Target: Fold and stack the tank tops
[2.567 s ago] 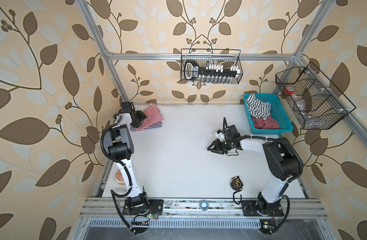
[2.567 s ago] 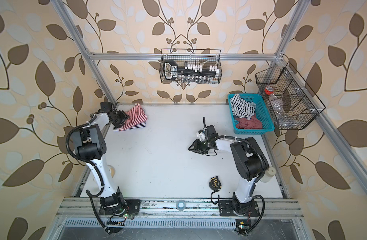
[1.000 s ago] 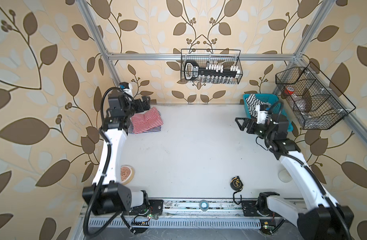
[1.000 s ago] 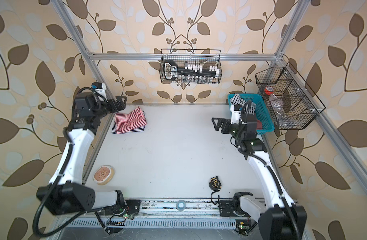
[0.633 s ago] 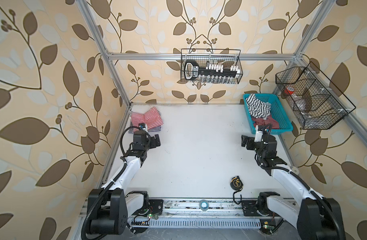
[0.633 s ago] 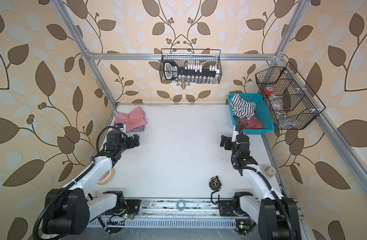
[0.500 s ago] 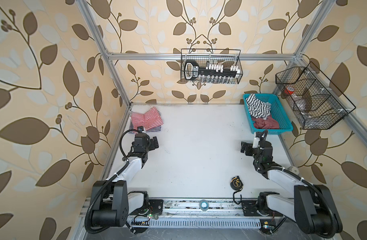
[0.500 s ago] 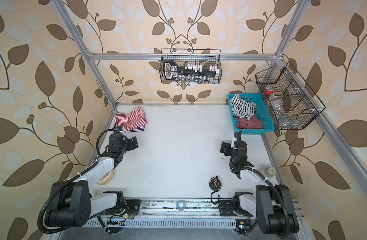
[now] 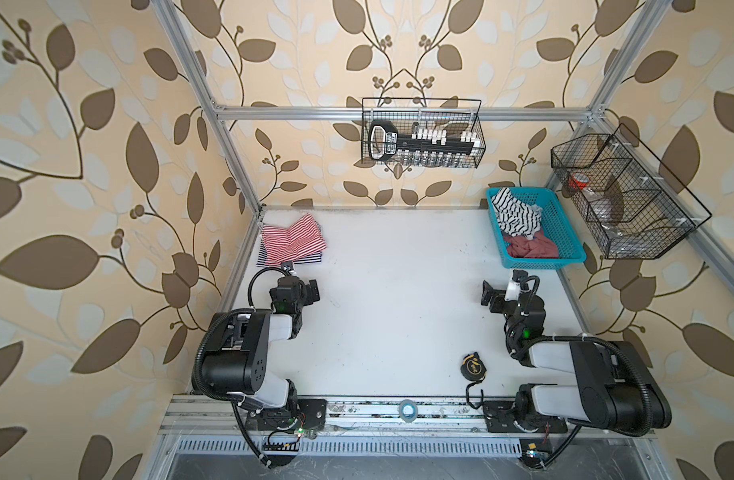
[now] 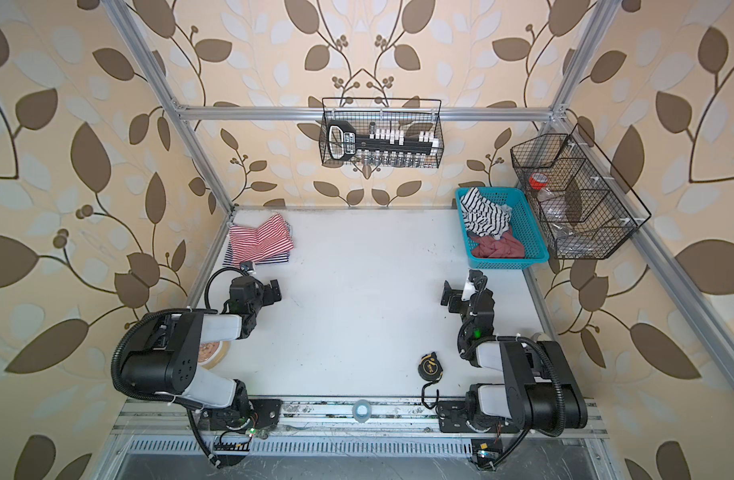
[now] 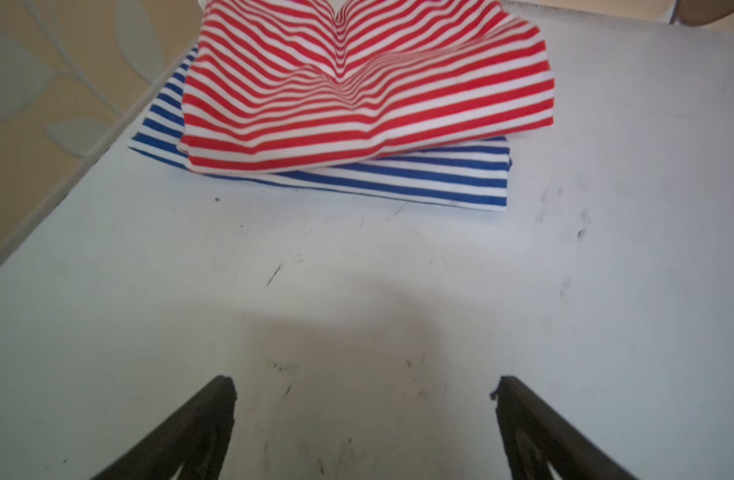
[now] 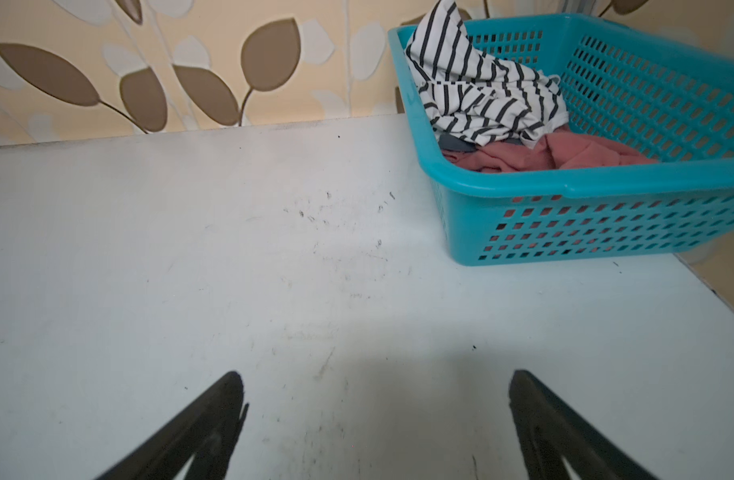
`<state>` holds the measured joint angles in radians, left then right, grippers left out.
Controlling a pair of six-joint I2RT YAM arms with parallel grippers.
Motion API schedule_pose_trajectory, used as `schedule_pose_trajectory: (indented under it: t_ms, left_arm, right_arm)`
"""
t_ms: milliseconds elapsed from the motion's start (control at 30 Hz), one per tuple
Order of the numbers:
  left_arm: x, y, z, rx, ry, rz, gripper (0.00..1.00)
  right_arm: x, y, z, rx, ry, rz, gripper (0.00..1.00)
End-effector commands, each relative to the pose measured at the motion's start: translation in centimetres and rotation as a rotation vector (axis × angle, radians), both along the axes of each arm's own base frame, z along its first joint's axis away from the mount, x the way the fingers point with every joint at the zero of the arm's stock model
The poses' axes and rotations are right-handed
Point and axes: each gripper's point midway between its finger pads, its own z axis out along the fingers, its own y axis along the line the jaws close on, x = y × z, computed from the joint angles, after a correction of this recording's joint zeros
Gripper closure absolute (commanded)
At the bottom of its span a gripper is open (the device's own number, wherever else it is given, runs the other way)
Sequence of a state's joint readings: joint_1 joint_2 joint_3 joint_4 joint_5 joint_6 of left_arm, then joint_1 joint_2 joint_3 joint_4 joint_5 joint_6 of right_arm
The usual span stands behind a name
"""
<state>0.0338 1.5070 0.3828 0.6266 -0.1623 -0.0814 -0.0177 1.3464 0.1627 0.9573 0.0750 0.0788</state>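
Left claw [image 11: 363,382] and right claw [image 12: 376,376] are spread wide and empty; just ahead of the left claw, the red-striped tank top [image 11: 357,83] lies folded on the blue-striped tank top [image 11: 440,178], so the job looks done.

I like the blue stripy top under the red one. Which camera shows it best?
Left wrist view: the blue stripy top looks close and sharp beneath the red top. Both top views show only thin edges; the right wrist view misses it.
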Motion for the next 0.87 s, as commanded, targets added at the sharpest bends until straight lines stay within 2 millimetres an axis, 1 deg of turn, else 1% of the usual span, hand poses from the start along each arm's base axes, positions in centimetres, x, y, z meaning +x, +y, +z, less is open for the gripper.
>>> schedule_pose_trajectory:
  t_ms: [0, 167, 367, 833]
  left_arm:
    - [1.55, 0.13, 2.73, 0.019, -0.106, -0.008, 0.01]
    - [1.61, 0.15, 2.69, 0.020, -0.104, -0.007, 0.01]
    - [1.53, 0.12, 2.74, 0.020, -0.106, -0.007, 0.01]
    - [1.54, 0.14, 2.78, 0.020, -0.108, -0.006, 0.01]
  right_arm:
    - [0.82, 0.56, 2.14, -0.037, -0.083, 0.047, 0.00]
    - [0.79, 0.50, 2.18, -0.039, -0.084, 0.040, 0.00]
    - [0.88, 1.14, 2.07, -0.053, -0.077, 0.071, 0.00]
    - [0.96, 1.16, 2.13, -0.052, -0.075, 0.068, 0.00]
